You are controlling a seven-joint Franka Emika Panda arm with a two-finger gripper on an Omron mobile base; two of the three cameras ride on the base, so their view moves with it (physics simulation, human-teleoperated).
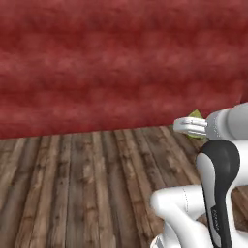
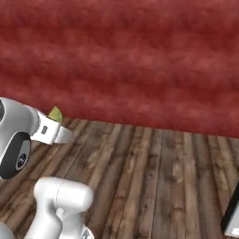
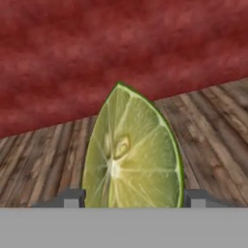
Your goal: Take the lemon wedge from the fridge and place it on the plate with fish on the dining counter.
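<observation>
The two-finger gripper [image 3: 131, 199] of a white robot arm is clamped on a yellow-green lemon wedge [image 3: 133, 155], whose pale cut face with its radiating segments stands upright at the centre of the hand view, a dark fingertip [image 3: 72, 198] pressing each lower side. In the left base view the wedge [image 1: 196, 115] peeks above the gripper [image 1: 184, 126] at the right edge of the frame; in the right base view it [image 2: 56, 113] sits at middle left. Behind lie a mottled dark-red wall [image 1: 111, 63] and a brown wooden plank floor [image 1: 87, 184]
</observation>
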